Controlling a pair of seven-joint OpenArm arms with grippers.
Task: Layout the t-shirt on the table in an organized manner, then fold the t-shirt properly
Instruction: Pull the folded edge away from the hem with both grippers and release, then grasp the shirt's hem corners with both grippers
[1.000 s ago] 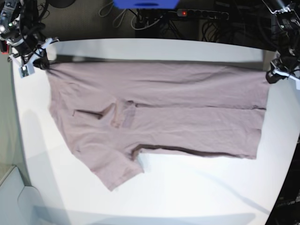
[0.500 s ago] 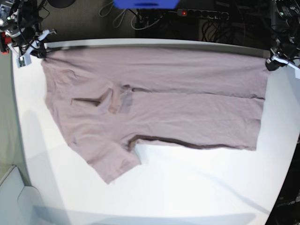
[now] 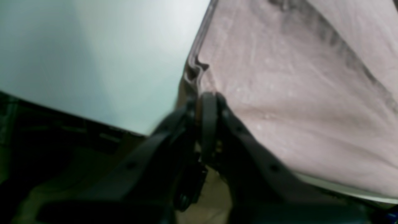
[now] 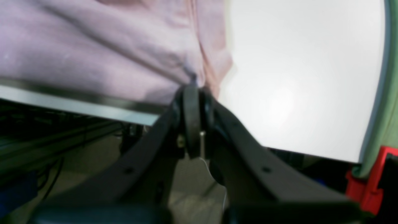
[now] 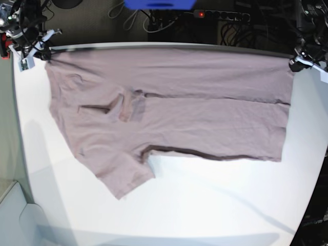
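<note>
Along the far edge of the surface (image 5: pixel 169 215) the shirt (image 5: pixel 169 107) lies spread sideways, its top edge pulled taut between 2 corners. The left tool (image 3: pixel 206 96) is pinching 1 corner, the right tool (image 4: pixel 192 88) the other. Soft, light knit, it will likely sag and crease; corners and hems look like the best grips. Mauve, collar left-centre, 1 sleeve splayed nearer.
</note>
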